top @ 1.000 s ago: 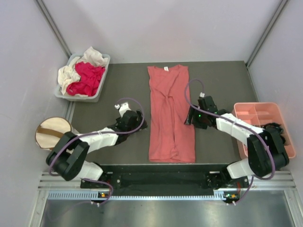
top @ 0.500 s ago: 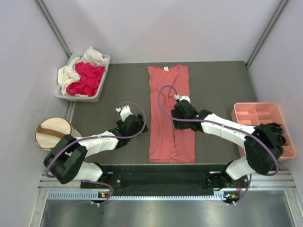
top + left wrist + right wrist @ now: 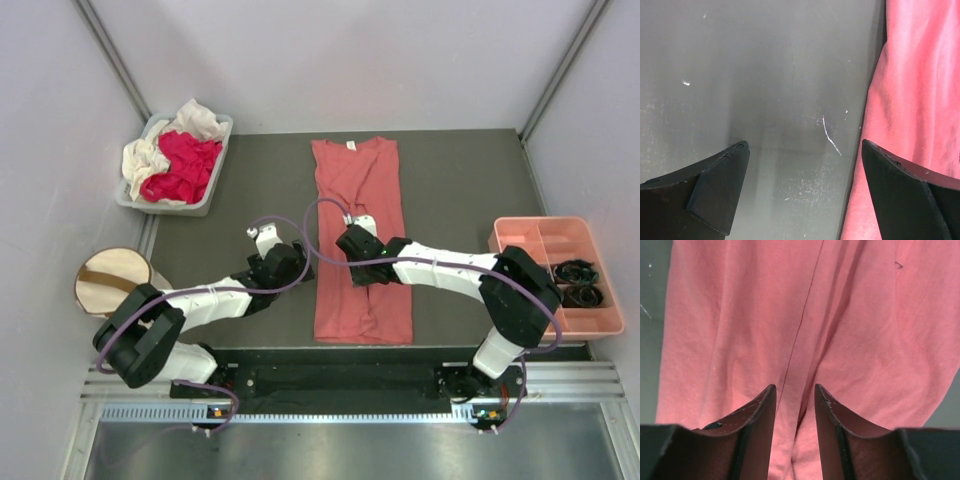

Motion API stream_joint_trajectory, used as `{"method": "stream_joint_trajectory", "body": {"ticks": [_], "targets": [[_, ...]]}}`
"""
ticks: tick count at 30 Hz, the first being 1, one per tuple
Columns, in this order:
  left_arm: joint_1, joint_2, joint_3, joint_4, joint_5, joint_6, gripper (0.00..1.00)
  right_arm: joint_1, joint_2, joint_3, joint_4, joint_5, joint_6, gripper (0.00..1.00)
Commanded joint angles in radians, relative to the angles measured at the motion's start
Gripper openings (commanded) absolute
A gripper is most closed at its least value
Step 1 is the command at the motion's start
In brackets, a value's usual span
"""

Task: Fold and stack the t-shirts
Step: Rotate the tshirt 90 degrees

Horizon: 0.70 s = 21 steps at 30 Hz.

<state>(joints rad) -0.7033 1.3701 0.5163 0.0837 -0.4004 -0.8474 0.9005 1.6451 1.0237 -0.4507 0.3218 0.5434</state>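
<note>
Grey scuffed tabletop (image 3: pixel 460 170), pale walls (image 3: pixel 330 60), left gripper (image 3: pixel 804 145) wide open (empty), right gripper (image 3: pixel 794 387) nearly closed over salmon-pink shirt (image 3: pixel 740 315), hold unclear.

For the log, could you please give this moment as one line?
left pincer: open, beside salmon-pink t-shirt | right pincer: narrowly open, over its centre crease

Long shirt (image 3: pixel 360 190) lay flat mid-table (image 3: pixel 460 170), neck end rearward. Crumpled shirts (image 3: pixel 180 165) in bin (image 3: pixel 207 198), rear left. Drum bin (image 3: pixel 110 278) beyond table's left edge. Compartment tray (image 3: pixel 560 235) at right. Left gripper (image 3: pixel 290 262) just left of long shirt; right gripper (image 3: pixel 345 243) over its middle.
</note>
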Motion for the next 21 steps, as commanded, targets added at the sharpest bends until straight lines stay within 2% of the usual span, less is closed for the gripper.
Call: {"method": "stream_joint_trajectory", "body": {"ticks": [1,21], "targets": [[-0.007,0.014,-0.019,-0.130,0.029,-0.012,0.99,0.009,0.004,0.024,0.012,0.031,0.050,0.36],[-0.005,0.021,-0.019,-0.157,0.009,-0.021,0.99,0.026,0.067,0.012,0.061,-0.043,0.064,0.31]]}}
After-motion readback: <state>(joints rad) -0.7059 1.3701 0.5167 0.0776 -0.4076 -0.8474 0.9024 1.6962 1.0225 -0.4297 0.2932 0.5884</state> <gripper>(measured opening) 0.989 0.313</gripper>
